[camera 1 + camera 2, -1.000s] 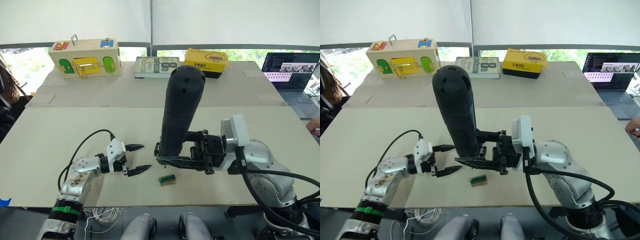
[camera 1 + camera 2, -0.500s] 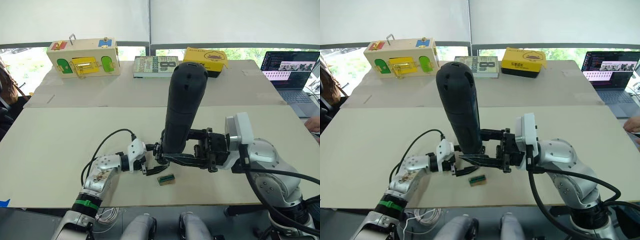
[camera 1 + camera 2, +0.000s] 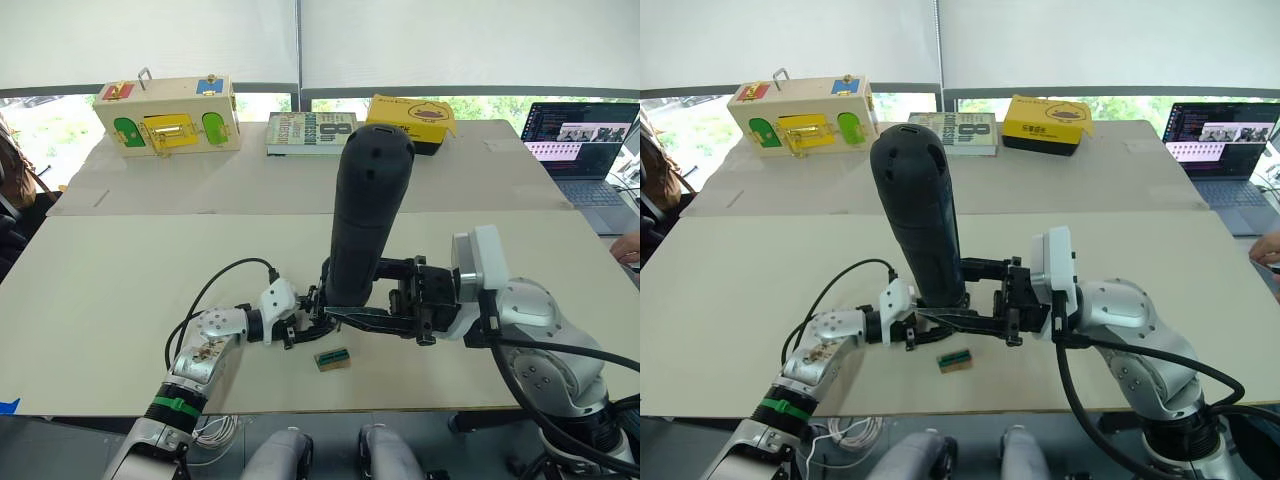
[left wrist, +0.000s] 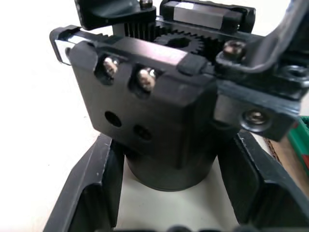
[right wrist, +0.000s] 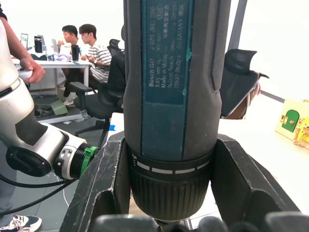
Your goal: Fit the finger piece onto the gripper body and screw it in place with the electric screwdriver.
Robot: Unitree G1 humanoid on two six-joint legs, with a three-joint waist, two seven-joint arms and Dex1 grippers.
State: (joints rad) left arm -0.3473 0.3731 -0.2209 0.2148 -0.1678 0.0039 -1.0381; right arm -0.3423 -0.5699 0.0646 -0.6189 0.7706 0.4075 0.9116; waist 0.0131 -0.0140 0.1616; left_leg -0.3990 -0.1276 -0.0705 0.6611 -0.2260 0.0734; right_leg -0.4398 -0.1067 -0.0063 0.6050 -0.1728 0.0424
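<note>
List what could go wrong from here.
1. The screwdriver stands tall and tilted in the right gripper, held only near its lower end; it may lean off the screw.
2. The left gripper brackets only the rounded base of the gripper body; driving torque could spin it.

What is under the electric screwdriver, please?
The gripper body sits below the electric screwdriver, between the left gripper jaws. The bit tip and screw are covered.
</note>
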